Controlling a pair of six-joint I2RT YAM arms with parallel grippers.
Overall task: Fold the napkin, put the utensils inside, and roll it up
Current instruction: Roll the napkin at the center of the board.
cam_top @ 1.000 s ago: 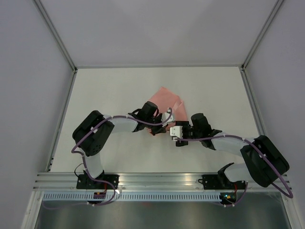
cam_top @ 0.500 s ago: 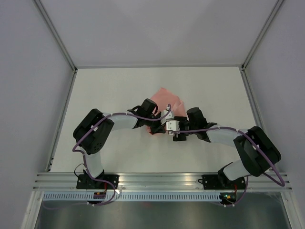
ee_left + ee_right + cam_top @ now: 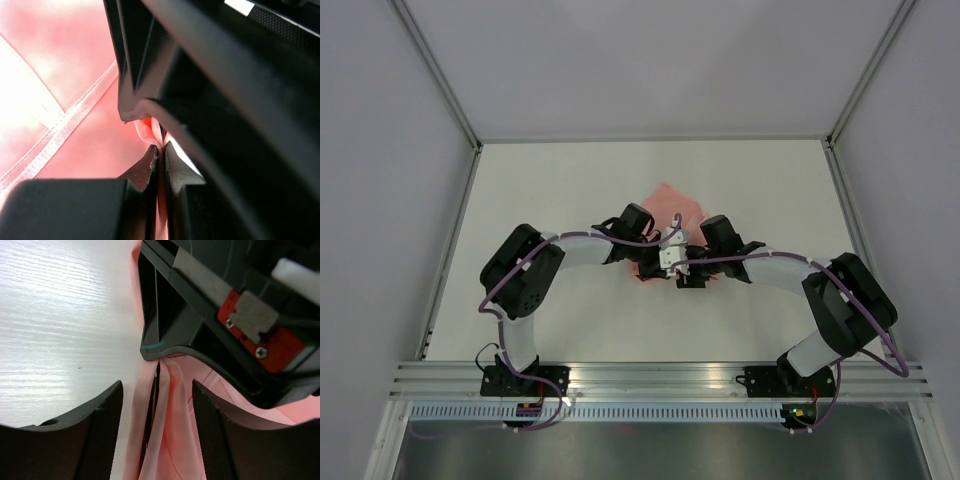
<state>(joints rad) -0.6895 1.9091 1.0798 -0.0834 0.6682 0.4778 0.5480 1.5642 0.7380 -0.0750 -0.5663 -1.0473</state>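
Note:
The pale pink napkin (image 3: pixel 672 200) lies at mid-table, mostly covered by both grippers. My left gripper (image 3: pixel 655 250) is shut on a raised fold of the napkin (image 3: pixel 75 125); its fingertips (image 3: pixel 150 160) pinch the pink cloth between them. My right gripper (image 3: pixel 156 390) is open, its fingers (image 3: pixel 100 425) on either side of the hanging pleated fold of the napkin (image 3: pixel 175 440), not touching it. A thin dark strip (image 3: pixel 158 385) shows inside that fold; I cannot tell whether it is a utensil. No utensil shows plainly anywhere.
White table surface (image 3: pixel 560 190) lies around the napkin, bounded by grey walls and metal frame posts (image 3: pixel 450 250). The two wrists sit very close, the left gripper's body (image 3: pixel 225 315) just above the right fingers. The arm bases stand on the rail (image 3: pixel 650 375) at the near edge.
My right gripper has moved left and farther, up to the left gripper and around the fold. The left gripper has stayed nearly in place. More of the napkin is covered.

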